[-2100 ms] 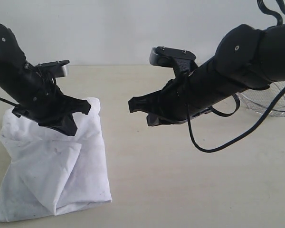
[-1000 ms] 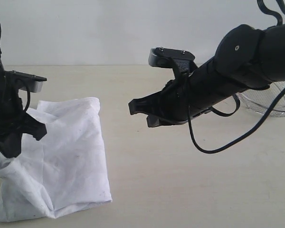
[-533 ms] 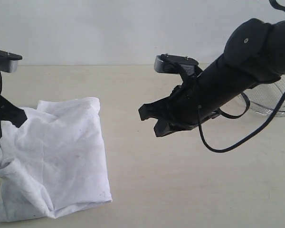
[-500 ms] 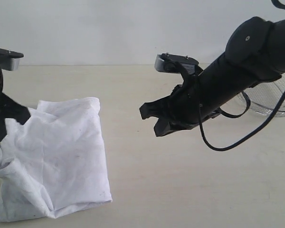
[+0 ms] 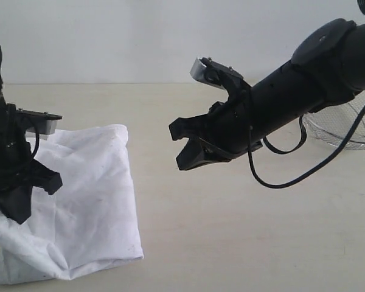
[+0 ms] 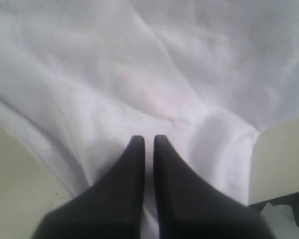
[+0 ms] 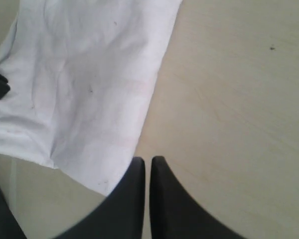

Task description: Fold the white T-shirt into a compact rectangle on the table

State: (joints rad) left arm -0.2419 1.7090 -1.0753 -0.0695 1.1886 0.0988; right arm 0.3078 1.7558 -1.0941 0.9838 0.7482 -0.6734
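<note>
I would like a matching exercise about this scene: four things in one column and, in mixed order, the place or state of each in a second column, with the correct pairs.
Things:
1. white T-shirt
2. left gripper
3. right gripper
4. wire basket

Places or states:
a. at the far right of the table in the exterior view
b. shut, raised over the middle of the table
c. folded, lying at the left in the exterior view
d. shut, tips over white cloth

Pairs: 1-c, 2-d, 3-b, 4-a

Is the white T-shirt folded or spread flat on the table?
Folded. The white T-shirt lies on the table as a rough rectangle, layered edges showing at its near side, no sleeves spread; one side is rumpled.
</note>
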